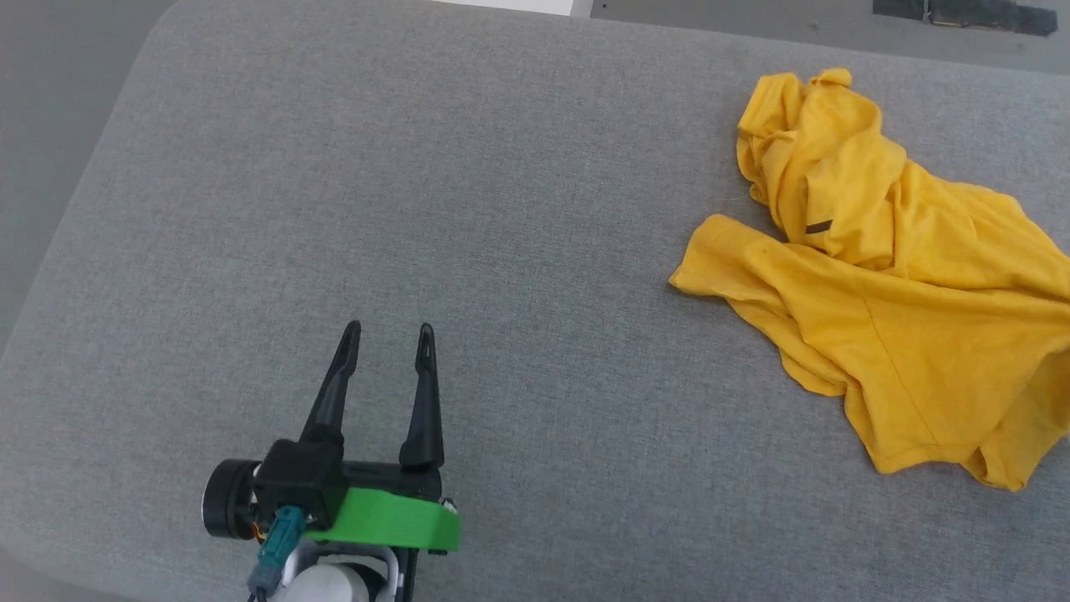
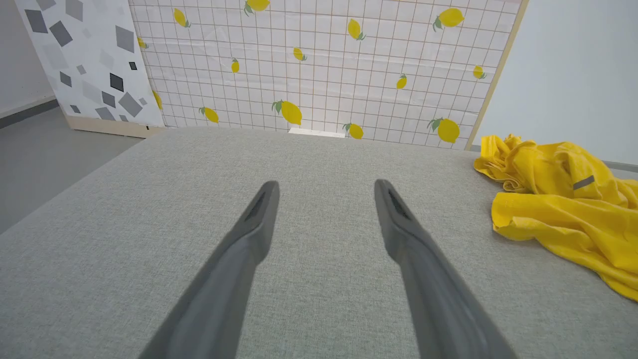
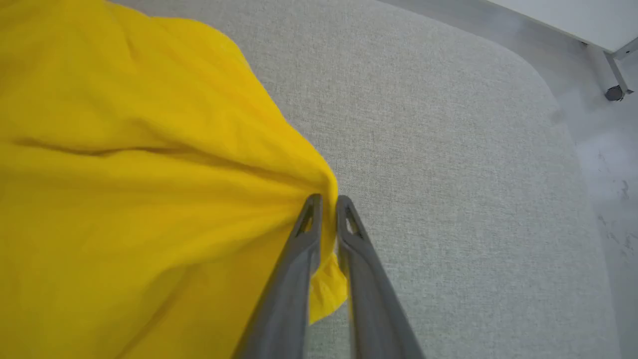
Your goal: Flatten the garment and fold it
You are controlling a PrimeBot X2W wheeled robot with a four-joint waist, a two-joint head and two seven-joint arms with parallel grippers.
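The jaws of my right gripper (image 3: 328,198) pinch a bit of the yellow shirt (image 1: 903,284). My left gripper (image 1: 389,328) holds its jaws wide apart over the grey table (image 1: 501,209). The shirt lies crumpled on the table's right side, well apart from my left gripper. A board (image 2: 324,65) with lemons stands behind the table.

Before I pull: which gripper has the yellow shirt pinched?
The right gripper: it is closed on a fold of the garment. The left gripper stands open over the grey surface, apart from the cloth.
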